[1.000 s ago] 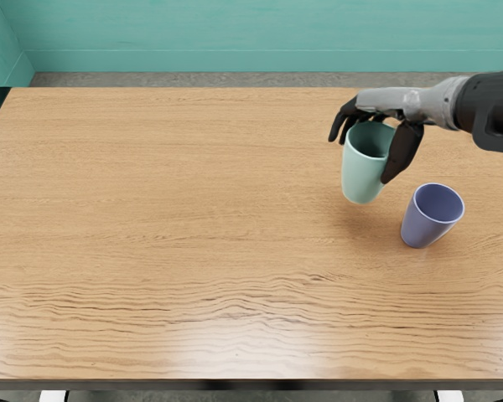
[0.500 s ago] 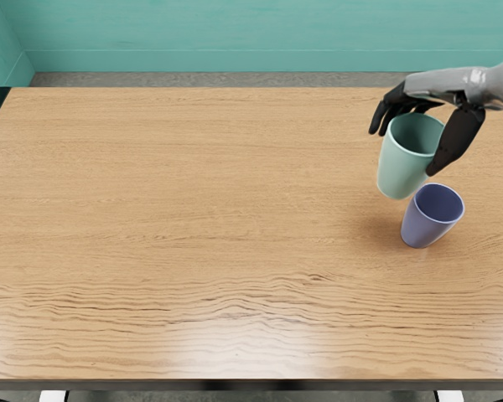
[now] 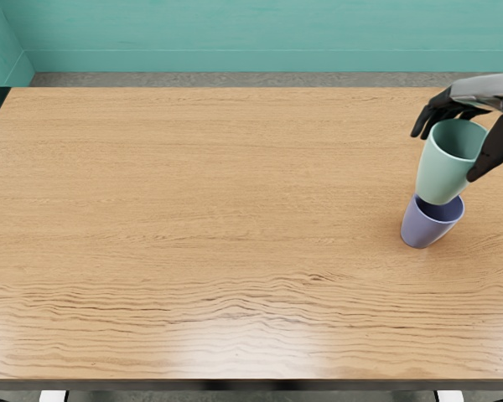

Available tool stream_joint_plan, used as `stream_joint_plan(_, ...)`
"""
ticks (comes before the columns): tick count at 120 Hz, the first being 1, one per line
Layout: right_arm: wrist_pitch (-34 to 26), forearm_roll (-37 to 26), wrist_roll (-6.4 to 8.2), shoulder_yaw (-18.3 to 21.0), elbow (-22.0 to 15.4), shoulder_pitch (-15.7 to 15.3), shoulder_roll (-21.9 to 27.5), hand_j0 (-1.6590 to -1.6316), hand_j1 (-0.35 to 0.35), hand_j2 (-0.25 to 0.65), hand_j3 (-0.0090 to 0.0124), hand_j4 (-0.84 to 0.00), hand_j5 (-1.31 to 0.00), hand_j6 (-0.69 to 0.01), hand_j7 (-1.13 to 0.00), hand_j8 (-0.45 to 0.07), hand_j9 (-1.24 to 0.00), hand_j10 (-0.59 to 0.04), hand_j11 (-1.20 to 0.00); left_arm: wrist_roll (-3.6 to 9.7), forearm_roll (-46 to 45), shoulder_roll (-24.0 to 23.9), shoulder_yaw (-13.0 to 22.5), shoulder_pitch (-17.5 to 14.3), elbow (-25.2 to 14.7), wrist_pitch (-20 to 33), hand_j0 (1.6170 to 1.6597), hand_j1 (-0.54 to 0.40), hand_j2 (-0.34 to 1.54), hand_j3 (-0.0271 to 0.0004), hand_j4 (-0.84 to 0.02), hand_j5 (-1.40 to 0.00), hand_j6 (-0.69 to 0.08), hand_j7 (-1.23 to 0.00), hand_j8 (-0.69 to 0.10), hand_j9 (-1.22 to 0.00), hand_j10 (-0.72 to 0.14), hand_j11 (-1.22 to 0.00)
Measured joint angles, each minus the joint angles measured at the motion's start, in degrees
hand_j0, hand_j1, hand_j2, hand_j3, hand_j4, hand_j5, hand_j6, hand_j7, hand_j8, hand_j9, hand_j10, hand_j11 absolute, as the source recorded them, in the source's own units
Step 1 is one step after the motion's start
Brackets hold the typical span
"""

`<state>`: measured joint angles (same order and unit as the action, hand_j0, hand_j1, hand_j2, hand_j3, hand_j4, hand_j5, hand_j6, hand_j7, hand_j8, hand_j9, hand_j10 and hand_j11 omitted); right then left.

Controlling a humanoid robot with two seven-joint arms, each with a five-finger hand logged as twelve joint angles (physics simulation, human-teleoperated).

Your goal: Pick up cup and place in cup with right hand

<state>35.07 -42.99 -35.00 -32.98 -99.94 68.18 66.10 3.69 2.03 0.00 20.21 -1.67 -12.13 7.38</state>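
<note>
With the right hand (image 3: 463, 126) clamped on the green cup (image 3: 448, 163) above the purple cup (image 3: 431, 224), lowering it off-centre could catch the rim and tip the purple one on the worktop (image 3: 193, 209).

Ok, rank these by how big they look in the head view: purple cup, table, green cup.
1. Table
2. Green cup
3. Purple cup, partly hidden by the green cup

The green cup is held up, seemingly nearer the camera, so true cup sizes are unsure.
</note>
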Motion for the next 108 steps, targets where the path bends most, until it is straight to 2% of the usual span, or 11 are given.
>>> stream_joint_plan(62, -0.01, -0.01, -0.01, 0.40, 1.36, -2.46, 0.13, -1.6560, 0.061, -0.048, -0.0001, -0.418, -0.56, -0.388, -0.55, -0.290, -0.55, -0.340, -0.55, 0.00, 0.00, 0.00, 0.00, 0.00, 0.00, 0.00, 1.6581, 0.349, 0.00, -0.0001, 0.000, 0.00, 0.000, 0.00, 0.000, 0.00, 0.000, 0.00)
stream_joint_plan(108, -0.02, -0.59, -0.01, 0.39, 3.28, -3.12, 0.02, -1.6557, 0.053, -0.060, 0.0000, -0.420, -0.55, -0.392, -0.55, -0.294, -0.55, -0.345, -0.55, 0.00, 0.00, 0.00, 0.00, 0.00, 0.00, 0.00, 1.6581, 0.349, 0.00, -0.0001, 0.000, 0.00, 0.000, 0.00, 0.000, 0.00, 0.000, 0.00)
